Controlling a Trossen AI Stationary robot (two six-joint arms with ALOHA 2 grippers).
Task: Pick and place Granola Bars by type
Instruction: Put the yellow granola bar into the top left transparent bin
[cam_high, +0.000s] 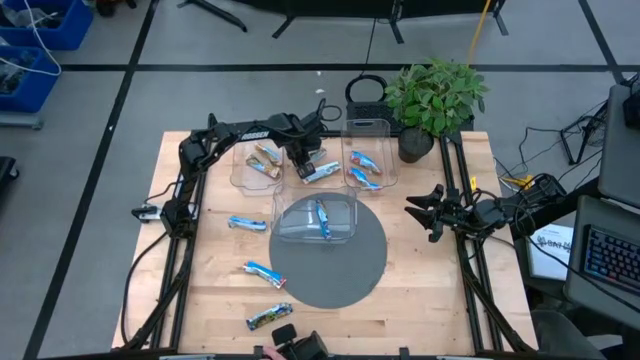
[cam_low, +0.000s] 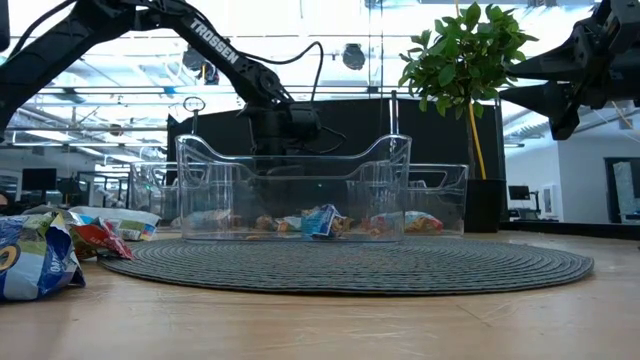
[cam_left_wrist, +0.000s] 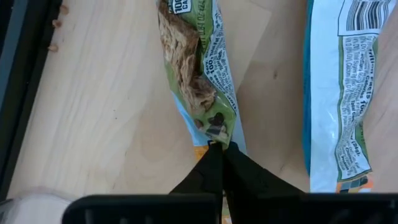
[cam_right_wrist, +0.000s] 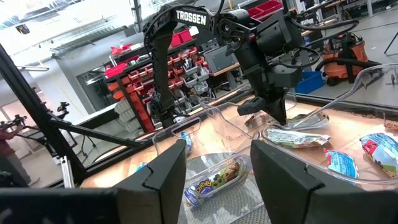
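Observation:
My left gripper (cam_high: 305, 163) reaches over the far part of the table, between the two far clear bins, and is shut on a green-and-tan granola bar (cam_left_wrist: 199, 74). A silvery-blue bar (cam_left_wrist: 339, 93) lies beside it on the wood. Tan bars (cam_high: 265, 160) lie in the far left bin and bright blue ones (cam_high: 363, 170) in the far right bin. One blue bar (cam_high: 322, 218) lies in the near bin. Three loose bars (cam_high: 247, 222), (cam_high: 263, 272), (cam_high: 268, 316) lie on the table's left half. My right gripper (cam_high: 425, 212) waits open at the table's right side. My left gripper pinches the green-and-tan bar by its wrapper end (cam_left_wrist: 214, 138) between its two shut fingertips (cam_left_wrist: 233, 163). In the right wrist view the fingers (cam_right_wrist: 273, 118) come from above, pointing down. The bar stretches away from the fingertips over the wood; whether it is lifted clear, I cannot tell.
The near bin (cam_high: 315, 232) stands on a round grey mat (cam_high: 330, 280). A potted plant (cam_high: 432, 100) stands at the table's far right corner. The clear walls of the two far bins (cam_high: 245, 170), (cam_high: 385, 150) flank my left gripper. Bare wood shows on the table's near right (cam_high: 430, 290).

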